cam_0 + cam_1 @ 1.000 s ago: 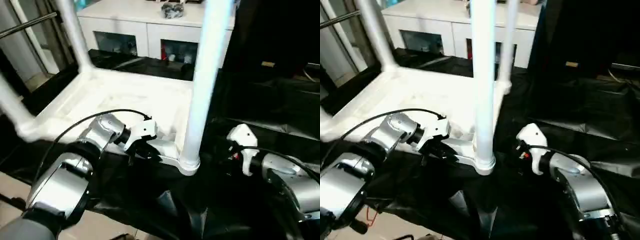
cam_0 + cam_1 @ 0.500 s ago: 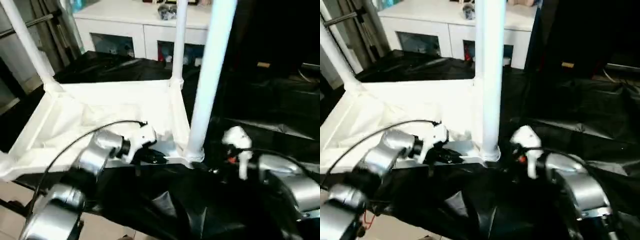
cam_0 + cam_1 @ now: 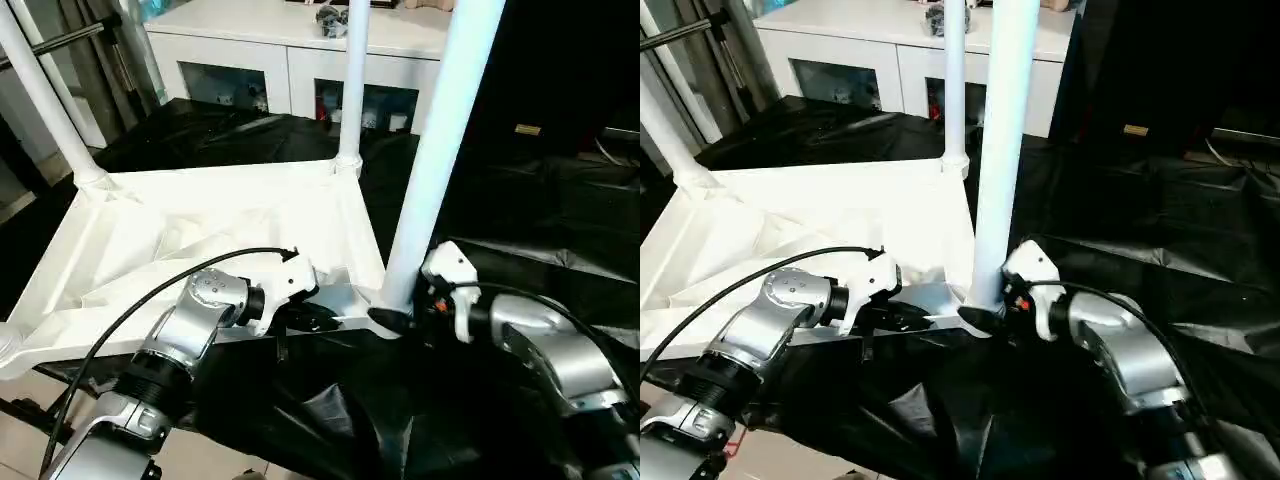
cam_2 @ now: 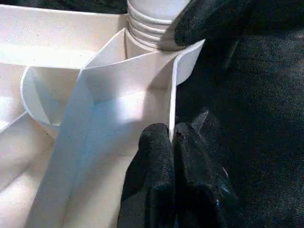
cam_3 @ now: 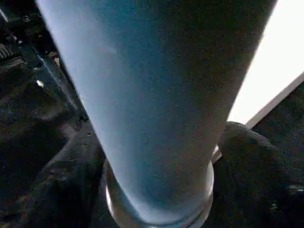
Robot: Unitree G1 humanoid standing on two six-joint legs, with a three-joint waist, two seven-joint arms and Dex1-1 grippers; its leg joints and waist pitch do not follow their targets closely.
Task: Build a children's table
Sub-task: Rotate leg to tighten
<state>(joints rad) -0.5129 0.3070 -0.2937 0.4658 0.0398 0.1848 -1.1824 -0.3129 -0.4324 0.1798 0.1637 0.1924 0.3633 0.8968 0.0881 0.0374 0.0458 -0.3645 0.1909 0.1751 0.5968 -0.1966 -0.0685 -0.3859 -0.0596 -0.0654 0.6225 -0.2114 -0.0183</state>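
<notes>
The children's table lies upside down, its ribbed white top (image 3: 200, 230) on the black cloth and its legs pointing up. My left gripper (image 3: 312, 320) is shut on the top's thin near rim (image 4: 172, 95), close to the near right corner socket. The near right leg (image 3: 440, 130) rises from that socket. My right gripper (image 3: 395, 318) holds this leg at its base, with one black finger (image 5: 66, 185) on each side of the tube (image 5: 156, 104). Two more legs stand at the far right (image 3: 355, 80) and the far left (image 3: 45, 100) corners.
The black-draped work table (image 3: 560, 220) stretches to the right and behind. A white cabinet with glass doors (image 3: 290, 40) stands at the back. The table top's near left corner overhangs the floor (image 3: 20, 440). A black cable (image 3: 150, 300) loops over my left forearm.
The view has shifted. My right gripper, which was apart from the near right leg, has moved left and now clasps its base. My left gripper stays on the rim.
</notes>
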